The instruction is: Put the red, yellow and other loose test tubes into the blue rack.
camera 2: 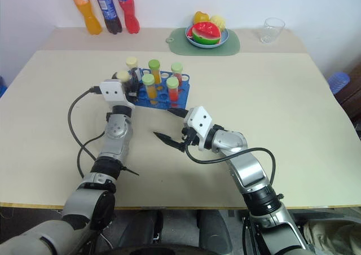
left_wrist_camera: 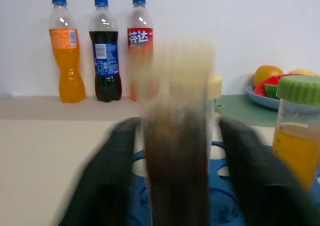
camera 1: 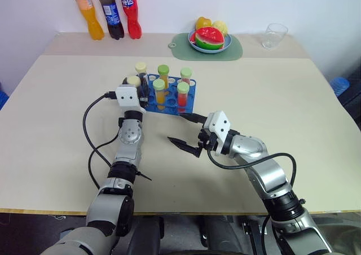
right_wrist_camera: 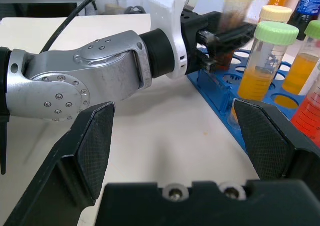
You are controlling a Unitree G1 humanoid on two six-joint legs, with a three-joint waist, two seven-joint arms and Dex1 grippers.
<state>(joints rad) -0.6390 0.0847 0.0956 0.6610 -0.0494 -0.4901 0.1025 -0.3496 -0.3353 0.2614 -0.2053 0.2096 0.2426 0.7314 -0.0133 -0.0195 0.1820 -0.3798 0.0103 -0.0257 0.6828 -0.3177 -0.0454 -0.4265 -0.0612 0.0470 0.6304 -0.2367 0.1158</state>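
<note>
Six capped tubes stood in blue rack (camera 1: 189,97) mid-table. Left gripper (left_wrist_camera: 175,181) at rack's near-left corner, fingers spread either side of dark tube (left_wrist_camera: 175,151), apparently released, blurred. Right gripper (camera 1: 186,132) wide open, empty, near rack. Best: withdraw left straight back, avoid tipping tube.

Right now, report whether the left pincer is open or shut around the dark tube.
Open. In the left wrist view the two black fingers stand apart from the dark tube, with gaps on both sides; it stands upright over the blue rack.
</note>
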